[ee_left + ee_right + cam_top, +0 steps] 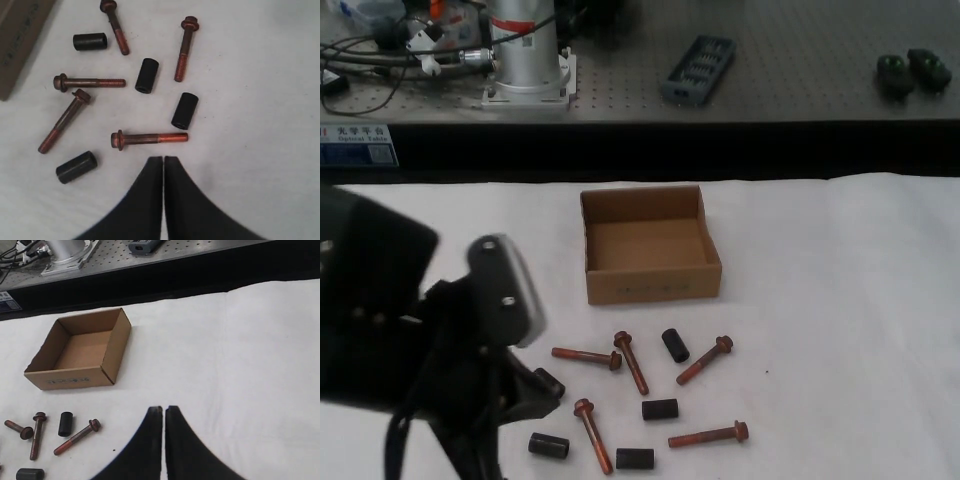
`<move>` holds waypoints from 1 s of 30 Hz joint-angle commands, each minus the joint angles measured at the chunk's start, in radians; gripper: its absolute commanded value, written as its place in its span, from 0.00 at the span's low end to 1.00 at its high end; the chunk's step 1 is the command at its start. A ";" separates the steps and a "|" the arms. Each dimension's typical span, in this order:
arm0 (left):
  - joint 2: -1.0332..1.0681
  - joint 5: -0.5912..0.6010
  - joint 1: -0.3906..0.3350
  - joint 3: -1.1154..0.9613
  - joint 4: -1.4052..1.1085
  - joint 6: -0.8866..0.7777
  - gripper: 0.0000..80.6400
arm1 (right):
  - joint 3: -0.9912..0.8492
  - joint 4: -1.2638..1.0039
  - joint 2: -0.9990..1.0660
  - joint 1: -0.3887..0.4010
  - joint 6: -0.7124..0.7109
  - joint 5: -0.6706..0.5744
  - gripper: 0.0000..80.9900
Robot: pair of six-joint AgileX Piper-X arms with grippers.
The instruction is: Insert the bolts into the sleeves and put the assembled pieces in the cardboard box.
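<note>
Finding the left gripper and right gripper both closed and empty, we should open the left and straddle mid-shank the bolt well apart from the cardboard box.

From behind and above, the high view looks forward and down over the worktop. The left wrist view faces down, close over bolts and sleeves. The right wrist view looks obliquely toward the box. All three share these parts.

White cloth; perforated metal table behind.
</note>
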 commanded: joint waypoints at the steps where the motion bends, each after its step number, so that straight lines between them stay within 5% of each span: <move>1: 0.073 -0.081 -0.015 -0.076 0.048 0.081 0.01 | -0.013 -0.014 0.002 0.000 -0.013 -0.017 0.04; 6: 0.179 -0.116 -0.021 -0.157 0.168 0.225 0.04 | -0.013 -0.014 0.002 0.000 -0.013 -0.017 0.04; 15: 0.263 -0.232 -0.024 -0.185 0.163 0.294 0.49 | -0.013 -0.014 0.002 0.000 -0.013 -0.014 0.04; 30: 0.359 -0.278 -0.114 -0.185 0.163 0.385 0.44 | -0.013 -0.014 0.002 0.000 -0.013 -0.014 0.04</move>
